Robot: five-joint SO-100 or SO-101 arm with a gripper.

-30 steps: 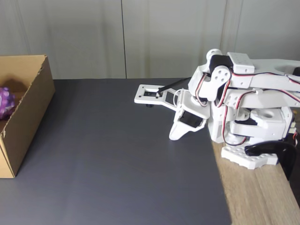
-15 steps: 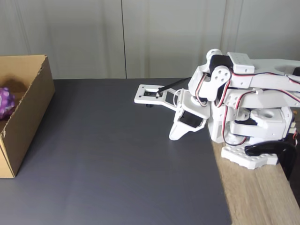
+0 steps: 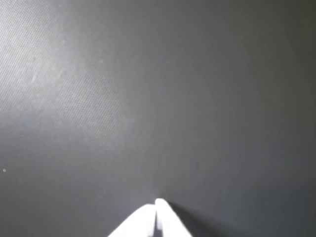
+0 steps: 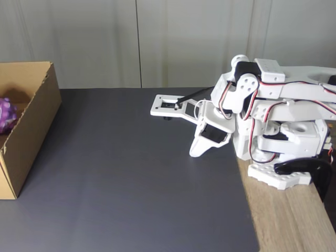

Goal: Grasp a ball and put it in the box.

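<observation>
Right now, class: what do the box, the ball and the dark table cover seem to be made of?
Box: plain brown corrugated cardboard, matte, with raw cut edges. Ball: probably soft rubber or plastic, purple, with rounded bumps. Table cover: a dark grey matte sheet, perhaps vinyl or rubber; the wrist view shows a fine woven-looking grain.

Purple ball [image 4: 6, 114], brown box [image 4: 32, 126], white tool [image 4: 196, 151].

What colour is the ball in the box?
Purple with pale bumps, best seen in the fixed view: ball inside the box.

Ball [image 4: 6, 114] inside the box [image 4: 32, 122] at the fixed view's left — arm [image 4: 262, 123] folded far right, mat [image 4: 131, 173] between.
</observation>
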